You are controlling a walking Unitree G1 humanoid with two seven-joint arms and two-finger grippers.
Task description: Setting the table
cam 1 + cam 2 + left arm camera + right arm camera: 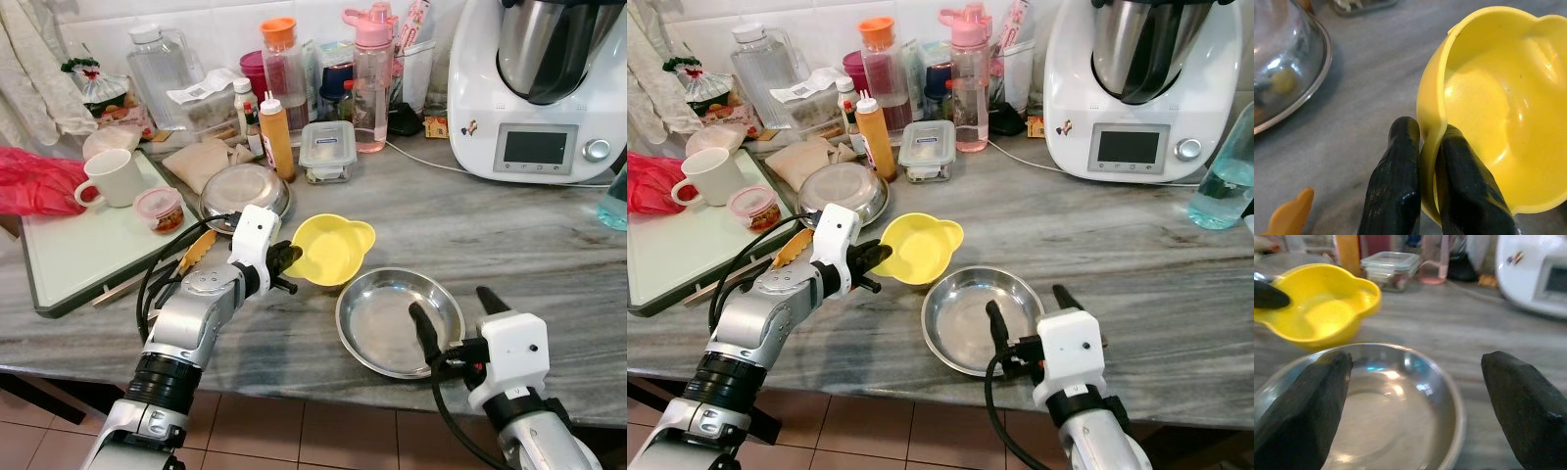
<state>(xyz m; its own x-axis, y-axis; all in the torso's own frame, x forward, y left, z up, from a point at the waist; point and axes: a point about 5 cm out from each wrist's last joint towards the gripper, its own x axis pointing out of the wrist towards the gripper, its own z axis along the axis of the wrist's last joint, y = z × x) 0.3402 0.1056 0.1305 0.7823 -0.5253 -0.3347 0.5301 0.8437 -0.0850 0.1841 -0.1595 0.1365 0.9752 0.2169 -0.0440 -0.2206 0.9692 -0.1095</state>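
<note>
**Left gripper pinches yellow bowl rim beside steel plate**

Left gripper (1422, 161) closed tight on the near rim of the yellow bowl (331, 250), one black finger inside the wall, one outside. Bowl is plastic, glossy, with a small lobed handle on the far side; it's tilted, opening toward the right, just above the marble counter (509, 225). Can't tell if its base touches the counter. Bowl's near right edge sits just beside the steel plate (397, 323), possibly overlapping its rim.

Right gripper (1415, 406) spread wide, holding nothing, fingers straddling the near edge of the steel plate; left finger over the plate's inside, right finger outside the rim. Contact with plate unclear.

Plate is shallow, round, shiny, empty.

Further out: upside-down steel bowl (245, 193) behind the left arm, orange sauce bottle (276, 137), lidded glass container (327, 150), pink water bottle (370, 78), white kitchen machine (539, 88) cut off at top. White mug (113, 178) and small lidded tub (160, 209) on a green-edged tray (69, 259). Right wrist view blurry.
</note>
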